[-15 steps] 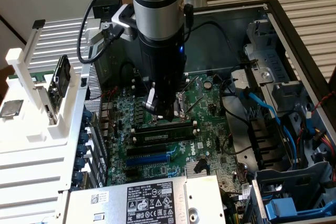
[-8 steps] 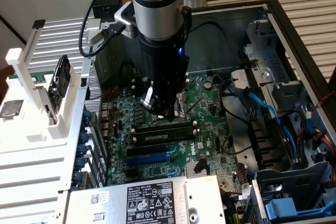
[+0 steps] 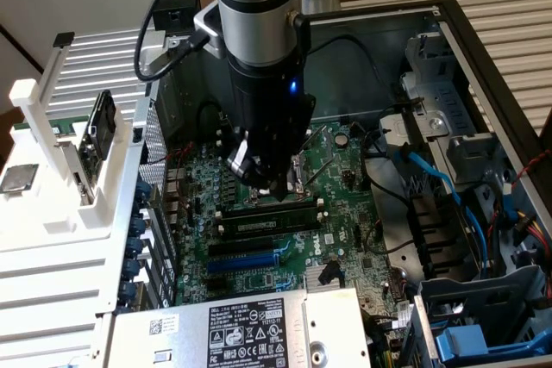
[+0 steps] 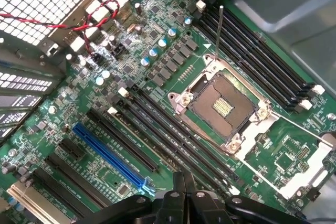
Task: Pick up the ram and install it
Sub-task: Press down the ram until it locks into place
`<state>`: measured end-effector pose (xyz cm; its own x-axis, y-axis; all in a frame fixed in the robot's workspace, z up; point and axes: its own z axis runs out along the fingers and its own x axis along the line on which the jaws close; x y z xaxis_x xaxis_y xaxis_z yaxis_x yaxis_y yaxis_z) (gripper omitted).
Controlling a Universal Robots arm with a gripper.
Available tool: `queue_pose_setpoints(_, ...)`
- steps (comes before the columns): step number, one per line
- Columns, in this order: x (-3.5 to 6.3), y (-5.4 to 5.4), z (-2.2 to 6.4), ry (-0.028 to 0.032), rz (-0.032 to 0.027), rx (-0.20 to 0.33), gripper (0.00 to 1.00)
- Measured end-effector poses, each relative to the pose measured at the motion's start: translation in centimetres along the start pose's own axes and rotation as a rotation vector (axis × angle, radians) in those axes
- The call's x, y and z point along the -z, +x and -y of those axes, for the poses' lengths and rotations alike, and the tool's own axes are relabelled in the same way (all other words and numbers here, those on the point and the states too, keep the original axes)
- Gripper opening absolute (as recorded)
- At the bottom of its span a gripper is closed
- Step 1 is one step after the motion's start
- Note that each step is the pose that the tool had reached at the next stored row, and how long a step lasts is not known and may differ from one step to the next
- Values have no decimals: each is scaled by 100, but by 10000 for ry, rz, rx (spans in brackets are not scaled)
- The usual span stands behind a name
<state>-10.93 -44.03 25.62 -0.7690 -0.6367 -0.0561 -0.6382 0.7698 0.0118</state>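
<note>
Plainly, the pincer is closed tight with nothing visibly between its fingers, and it hangs low over the motherboard beside the open processor socket; in the exterior view a long dark strip with pale label-like markings stands in the bank of memory slots at about six o'clock from the pincer, and I take that strip to be the ram, though whether it is fully seated I cannot tell; the blue expansion slot lies further on toward six o'clock. The chief hazard, as I judge it, is the bare socket; its exposed contacts sit just beside the closed fingertips, so a small sideways drift during any descent could bend them. If the ram is only half home, a push that lands off its middle would tip one end up, leaving a clip unlatched or straining the slot; a push on the wrong slot would load the board for nothing. The raised socket lever and the black cable at two o'clock could also snag the wrist.
</note>
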Motion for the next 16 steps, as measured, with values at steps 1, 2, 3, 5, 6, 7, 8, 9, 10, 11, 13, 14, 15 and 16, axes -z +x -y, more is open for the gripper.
queue_pose_setpoints(1, 0, 0, 0, 9, 1, -165, 10)
queue_pose_setpoints(2, 0, 0, 0, 18, 3, -311, 10)
queue_pose_setpoints(3, 0, 0, 0, 26, 4, -471, 10)
queue_pose_setpoints(5, 0, 0, 0, 44, 8, -786, 10)
queue_pose_setpoints(6, 0, 0, 0, 62, 13, -1103, 10)
queue_pose_setpoints(7, 0, 0, 0, 70, 14, -1258, 10)
queue_pose_setpoints(8, 0, 0, 0, 79, 16, -1407, 10)
queue_pose_setpoints(9, 0, 0, 0, 88, 18, -1576, 10)
queue_pose_setpoints(10, 0, 0, 0, 97, 20, -1731, 10)
queue_pose_setpoints(11, 0, 0, 0, 106, 22, -1887, 10)
queue_pose_setpoints(13, -1, 0, 0, 132, 27, -2360, 10)
queue_pose_setpoints(14, -1, 0, 0, 142, 29, -2521, 10)
queue_pose_setpoints(15, -1, 0, 0, 150, 31, -2679, 10)
queue_pose_setpoints(16, -1, 0, 0, 160, 33, -2841, 10)
